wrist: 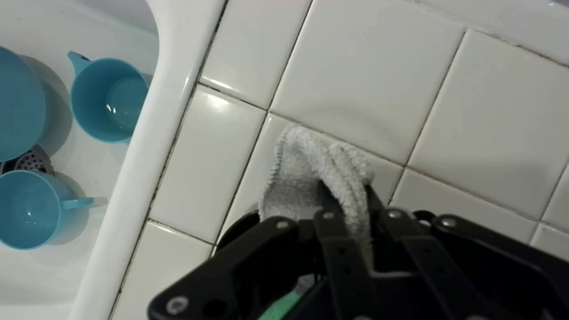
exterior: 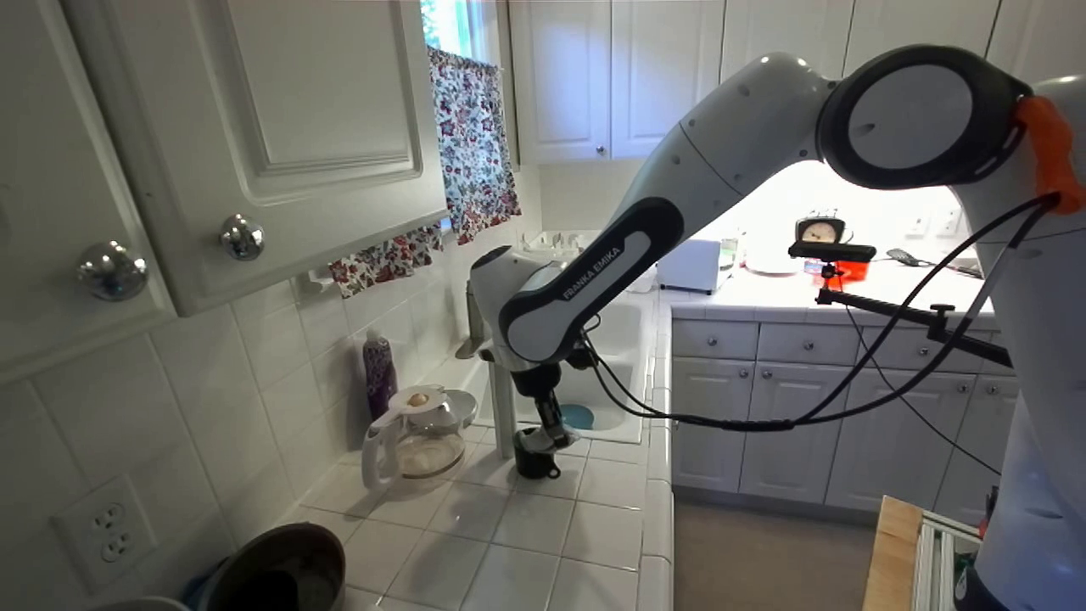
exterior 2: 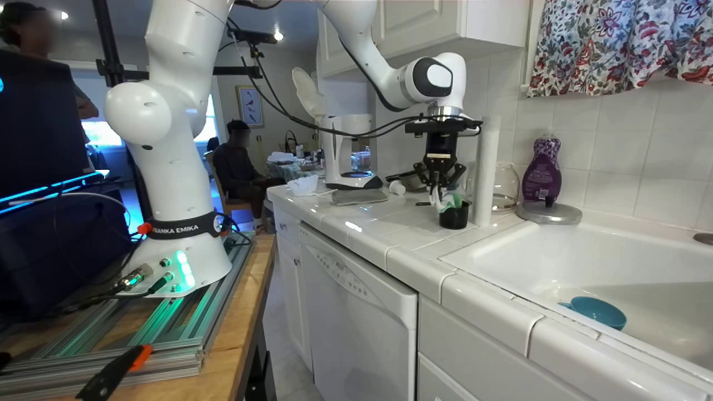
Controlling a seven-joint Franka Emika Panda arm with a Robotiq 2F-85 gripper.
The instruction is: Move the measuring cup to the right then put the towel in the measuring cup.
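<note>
1. Counter: We locate the work on the tiled counter [exterior: 528, 533], just left of the sink [exterior 2: 557, 250] in an exterior view.
2. Arm: We find the arm [exterior: 721, 153] extended over the counter, its end pointing down. We judge the second step to be in hand: loading the towel [wrist: 293, 186] into the measuring cup [exterior 2: 454, 217]. We cannot confirm from position alone that the rightward move is complete.
3. Next move: We should seat the stray towel edge inside the rim, then release and raise the gripper [exterior 2: 442, 186] straight up, so as not to drag the measuring cup.
4. Gripper: In the wrist view we see the fingers [wrist: 340, 260] clamped on a towel fold, separated only by cloth.
5. Towel: We see a pale flap projecting past the rim and a green portion at the mouth; we cannot tell the depth of insertion.
6. Measuring cup: We note it black and upright on the tile, directly below the gripper, right of the glass carafe [exterior: 433, 445] in an exterior view.
</note>
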